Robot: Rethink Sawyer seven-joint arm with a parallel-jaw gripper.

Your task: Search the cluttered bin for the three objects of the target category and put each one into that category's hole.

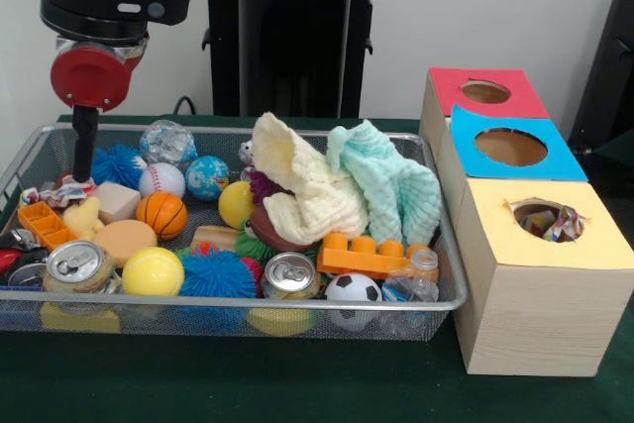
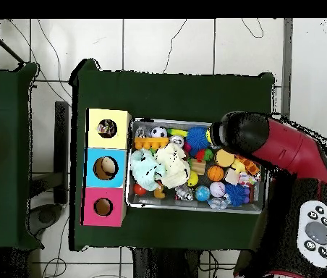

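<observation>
A wire mesh bin (image 1: pixel 297 305) holds mixed clutter. Two drink cans (image 1: pixel 77 264) (image 1: pixel 290 274) lie near its front. Among the balls are a baseball (image 1: pixel 161 179), a basketball (image 1: pixel 161 214), a yellow ball (image 1: pixel 153 271) and a soccer ball (image 1: pixel 354 291). A pale yellow cloth (image 1: pixel 302 185) and a mint cloth (image 1: pixel 396 185) are heaped in the middle. My gripper (image 1: pixel 84 160) hangs above the bin's front left part, over a drink can and a yellow ball. In the overhead view the arm (image 2: pixel 268 145) covers it.
Right of the bin stand three boxes with round holes: red-topped (image 1: pixel 446 86), blue-topped (image 1: pixel 466 136) and yellow-topped (image 1: pixel 495 225). Crumpled wrappers show inside the yellow hole (image 1: pixel 550 220). An orange toy block (image 1: pixel 362 257) and a plastic bottle (image 1: pixel 416 279) lie at the bin's front right.
</observation>
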